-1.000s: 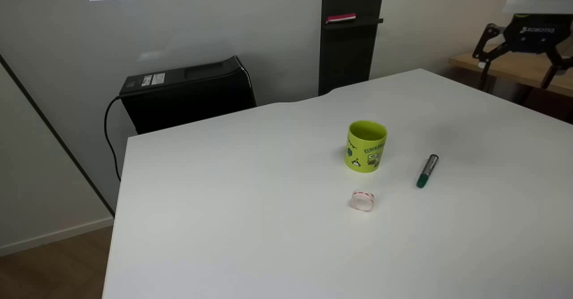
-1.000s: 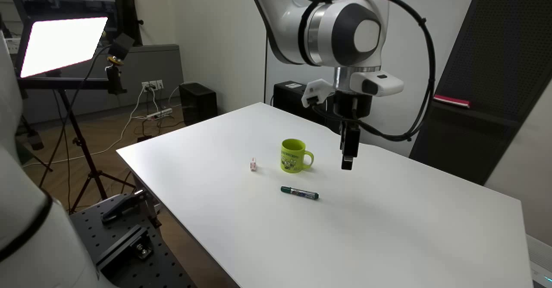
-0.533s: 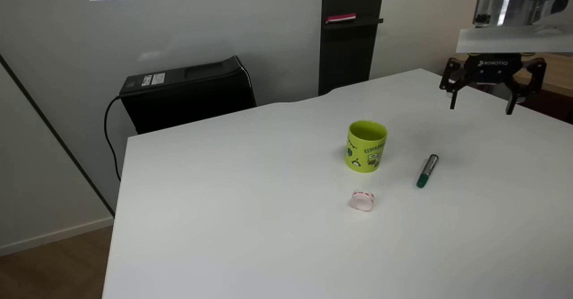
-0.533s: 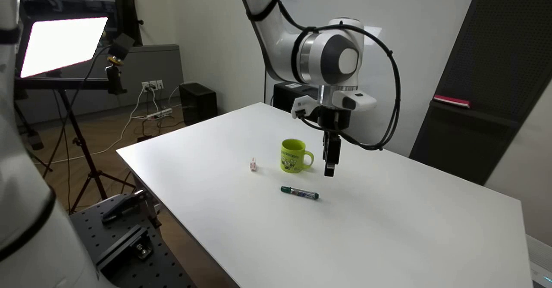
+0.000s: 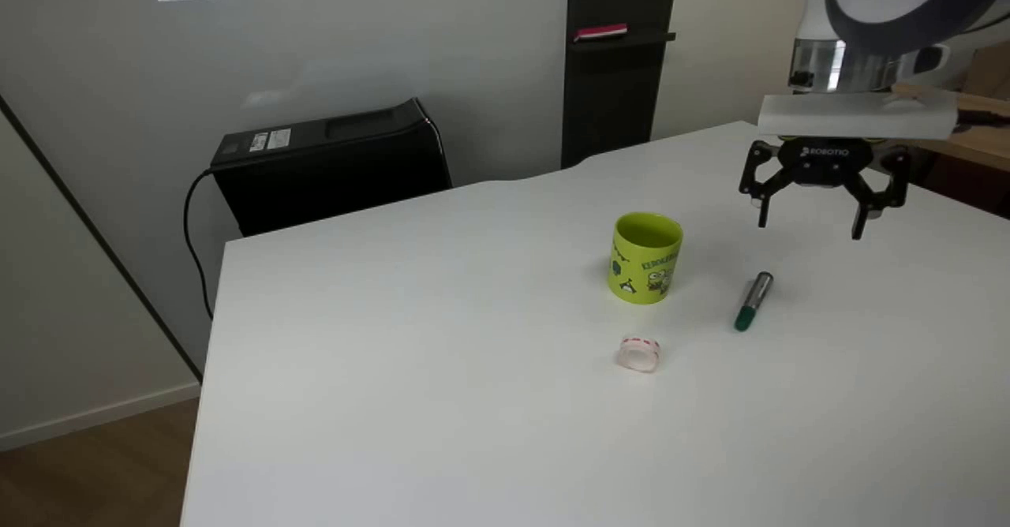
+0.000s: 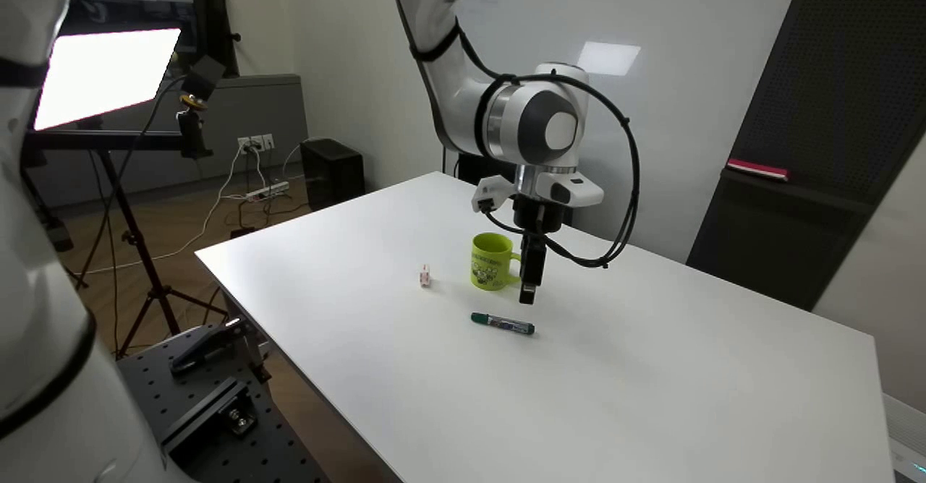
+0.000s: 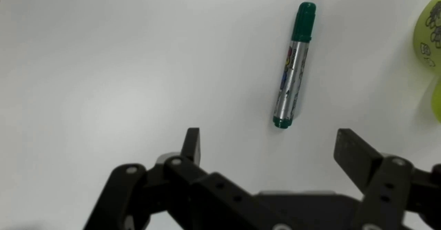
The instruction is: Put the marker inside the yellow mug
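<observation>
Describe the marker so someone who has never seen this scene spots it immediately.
On the white table, find the upright yellow mug. The marker lies flat near it, not touching. Its slim silver body and green ends set it apart from the mug and the small whitish object.

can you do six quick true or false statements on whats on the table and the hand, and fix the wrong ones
1. The marker lies on the table, apart from the yellow mug. True.
2. The marker is red all over. False: it is mostly silver, with green ends.
3. The hand is open and holds nothing. True.
4. The yellow mug lies on its side. False: it stands upright.
5. A small whitish object lies on the table too. True.
6. The wrist view shows the whole yellow mug. False: the right edge of that picture cuts it off.
</observation>
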